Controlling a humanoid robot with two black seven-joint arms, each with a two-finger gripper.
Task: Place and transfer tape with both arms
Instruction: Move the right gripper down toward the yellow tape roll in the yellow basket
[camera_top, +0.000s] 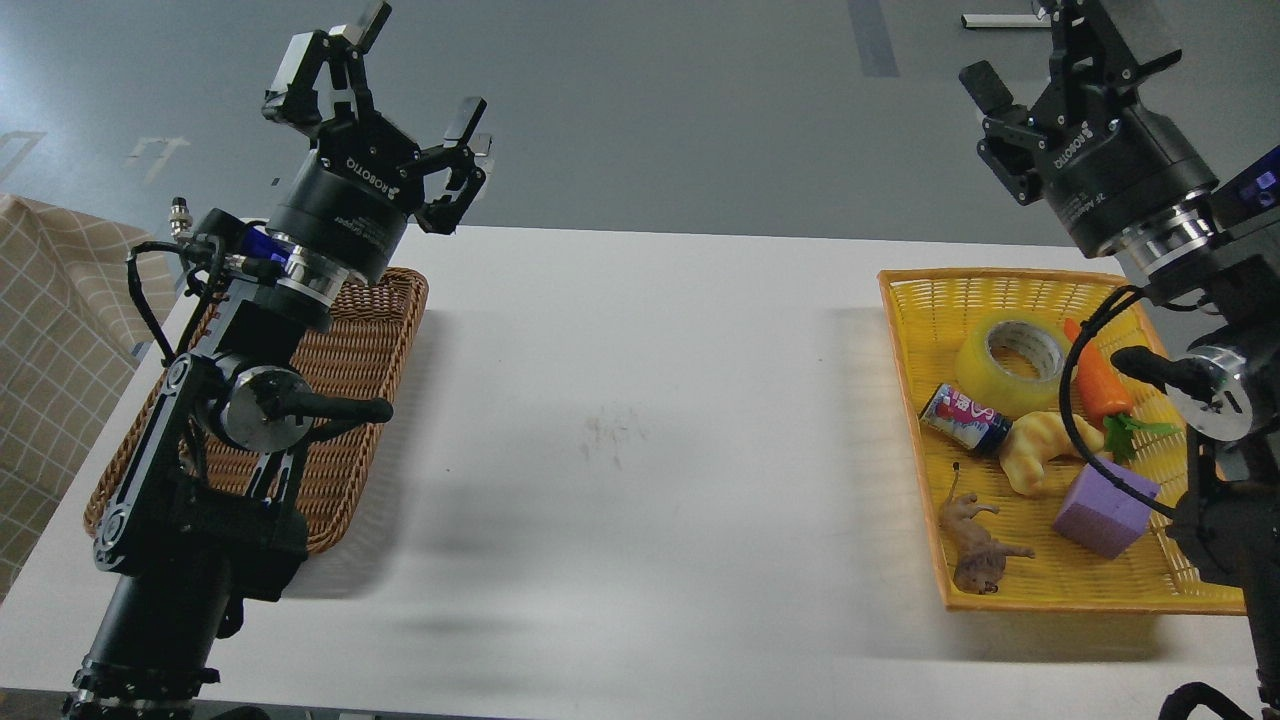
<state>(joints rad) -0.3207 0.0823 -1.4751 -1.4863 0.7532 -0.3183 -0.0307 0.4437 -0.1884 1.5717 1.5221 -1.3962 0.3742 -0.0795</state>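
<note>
A white table (640, 420) holds a yellow woven plastic basket (915, 330), the landmark for everything here. Inside it, near the far edge, lies the roll of translucent yellow packing tape (1010, 362), tilted, its grey core hole facing up. Touching the tape on the near side are a small purple drink can (965, 418) and a pale croissant-shaped bread toy (1045, 450). An orange toy carrot (1098, 385) lies just beside the tape. Nearer still sit a purple foam cube (1105, 508) and a brown toy animal (975, 545).

The right gripper (1040, 75) hangs above the basket's far edge, well clear of the tape; its 2 black fingers seem spread, holding nothing. The left gripper (405, 85) is far from the yellow basket, above a brown wicker tray (385, 330), fingers wide apart and empty.

The tape is probably light, rigid and smooth-sided, so slippery. A pinch across 1 wall of the ring, 1 finger inside the core, looks safest.
</note>
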